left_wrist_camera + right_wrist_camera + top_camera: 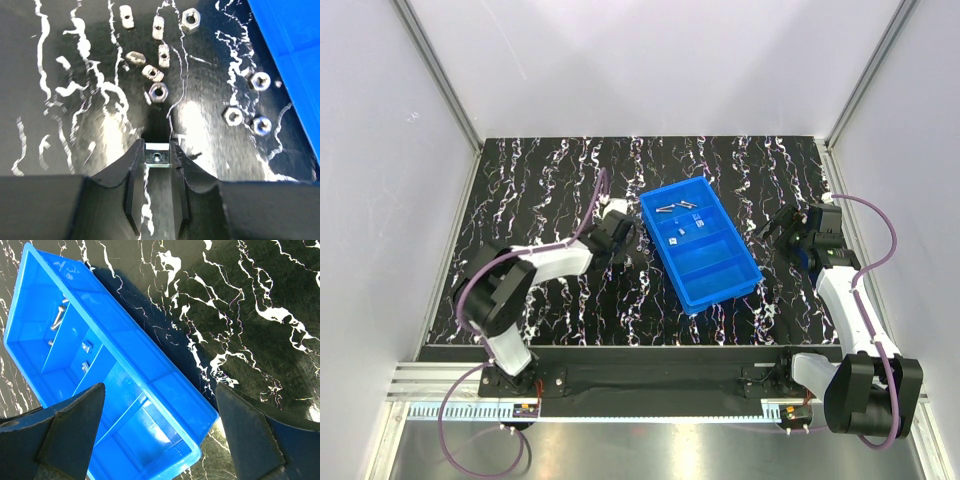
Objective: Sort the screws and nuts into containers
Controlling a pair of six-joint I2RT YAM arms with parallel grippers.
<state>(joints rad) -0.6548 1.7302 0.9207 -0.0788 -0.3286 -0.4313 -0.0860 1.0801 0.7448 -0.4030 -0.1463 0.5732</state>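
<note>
Pinching one square nut (156,158) between the tips of my left hand (156,146), I am low over the worktop (75,125), a little left of the tray (295,35). To carry it well, I judge I should hold the squeeze steady and lift straight up before swinging right. That way my fingers clear the loose nuts (158,92) lying just ahead and the three nearer the tray wall. Then I should cross the rim with height to spare and let go low inside the compartment second from the far end, where three sorted ones lie. The screws (59,315) sit in the far end compartment, and the cross wall between looks low, so a high drop could bounce the piece over. The grip is on the nut's flat sides, and a wrist twist might flick it out. My right hand (160,387) is spread wide, holding nothing, hanging beside the tray's right side and looking down on it. The worktop is glossy black with white veins; glare hides the silver bits, and a dropped nut would likely skitter. White walls (650,60) with metal posts (440,75) close it in on three sides.
</note>
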